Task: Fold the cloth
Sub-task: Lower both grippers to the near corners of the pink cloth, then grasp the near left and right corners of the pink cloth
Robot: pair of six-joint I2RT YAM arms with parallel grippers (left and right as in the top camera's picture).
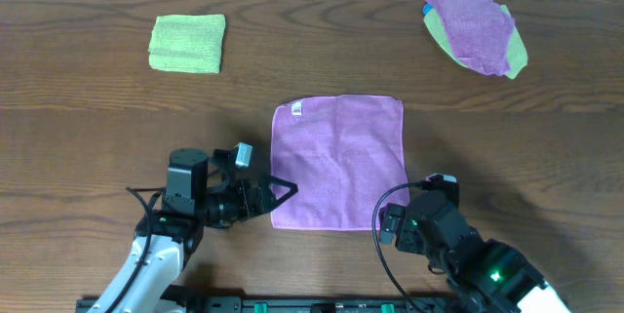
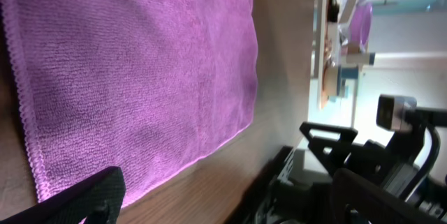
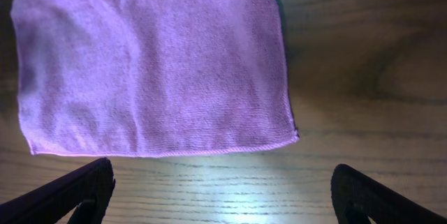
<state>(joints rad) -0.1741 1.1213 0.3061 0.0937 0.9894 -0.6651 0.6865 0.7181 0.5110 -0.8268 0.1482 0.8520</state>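
The cloth (image 1: 338,162) lies flat and square in the middle of the table, purple-pink, with a small white tag (image 1: 296,109) at its far left corner. My left gripper (image 1: 278,196) is open at the cloth's near left edge, pointing right. In the left wrist view the cloth (image 2: 140,77) fills the upper left, and one finger (image 2: 91,196) overlaps its edge; nothing is held in the left gripper (image 2: 223,206). My right gripper (image 1: 398,220) is open just in front of the near right corner. The right wrist view shows the cloth's (image 3: 154,63) hem ahead of the right gripper (image 3: 223,196), with bare wood between its fingers.
A folded light green ribbed cloth (image 1: 187,43) lies at the far left. A heap with a purple cloth on top of green and blue ones (image 1: 475,28) sits at the far right. The arm bases and a black rail (image 1: 292,303) line the near edge.
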